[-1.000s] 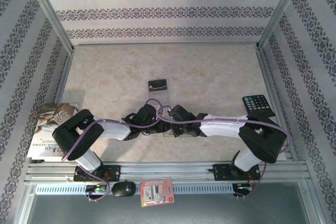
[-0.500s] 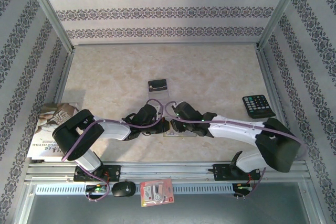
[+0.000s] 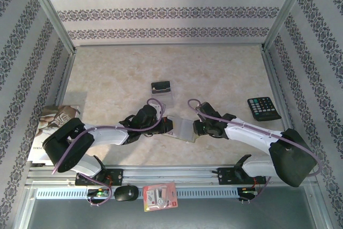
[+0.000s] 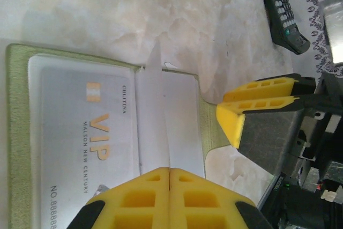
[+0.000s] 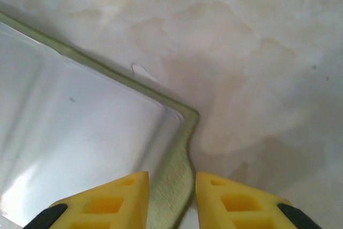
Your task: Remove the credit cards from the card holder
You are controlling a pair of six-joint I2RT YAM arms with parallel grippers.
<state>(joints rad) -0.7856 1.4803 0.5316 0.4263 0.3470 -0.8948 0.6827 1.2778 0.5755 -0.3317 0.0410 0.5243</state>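
Note:
The olive-green card holder (image 3: 182, 130) lies open on the table between both grippers. In the left wrist view its olive border (image 4: 16, 132) frames a pale credit card (image 4: 80, 143) printed "VIP" in the left pocket. My left gripper (image 4: 170, 171) is shut on a thin pale inner leaf (image 4: 159, 105) of the holder, which stands up edge-on. My right gripper (image 5: 171, 189) is open, its fingers either side of the holder's olive edge (image 5: 174, 186) near a corner. A blackish credit card (image 3: 161, 86) lies on the table farther back, a pale translucent piece (image 3: 164, 96) just in front of it.
A black calculator (image 3: 263, 108) lies at the right, also at the top right of the left wrist view (image 4: 284, 12). A book (image 3: 53, 124) sits at the left edge. A red-and-white packet (image 3: 159, 197) and a black mouse (image 3: 126, 192) rest below the rail.
The right arm has drawn back to the right and its gripper has opened at the holder's right edge. The left gripper has closed. More of the open holder now shows.

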